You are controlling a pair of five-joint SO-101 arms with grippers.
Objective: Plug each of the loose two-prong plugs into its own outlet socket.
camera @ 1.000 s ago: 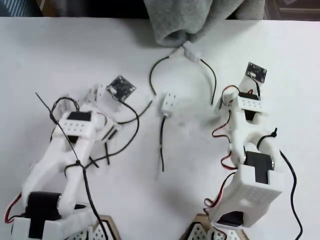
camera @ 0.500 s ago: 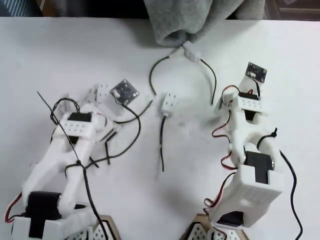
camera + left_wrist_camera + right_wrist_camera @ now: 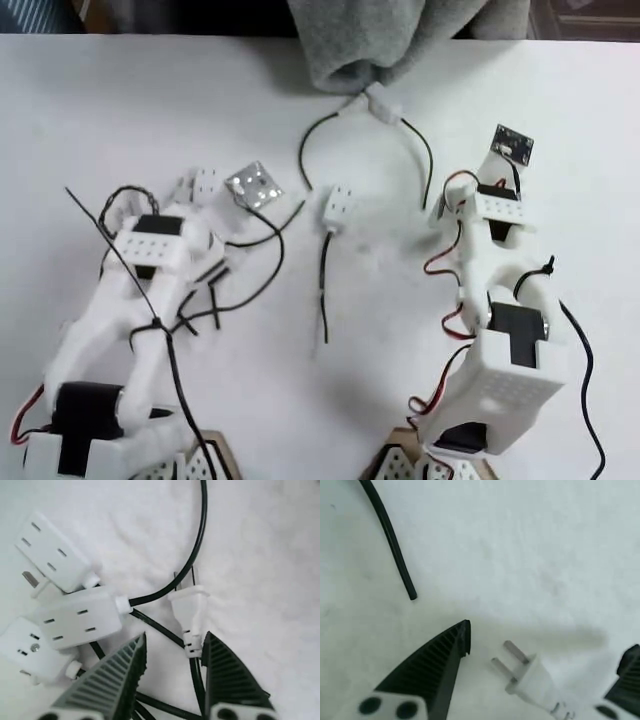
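Observation:
Three white outlet sockets [image 3: 80, 617] lie bunched together on the white table, visible from above as a cluster [image 3: 203, 186]. A white two-prong plug [image 3: 189, 611] on a black cord lies beside them, prongs pointing away from my left gripper [image 3: 174, 642]. That gripper is open, and the plug's cord end sits between its fingertips [image 3: 139, 647]. My right gripper [image 3: 547, 650] is open over a second white two-prong plug [image 3: 532, 679], which lies flat between its fingers [image 3: 455, 645]. A further socket [image 3: 340, 203] with a short cord lies mid-table.
A grey cloth [image 3: 385, 40] hangs over the far edge, with a white connector [image 3: 380, 100] and black cords below it. A cut cord end [image 3: 412, 596] lies near the right gripper. Black cord loops [image 3: 250, 285] run around the left arm.
The left arm has swung slightly to the right and forward, its wrist camera board now nearer the middle. The right arm has not moved.

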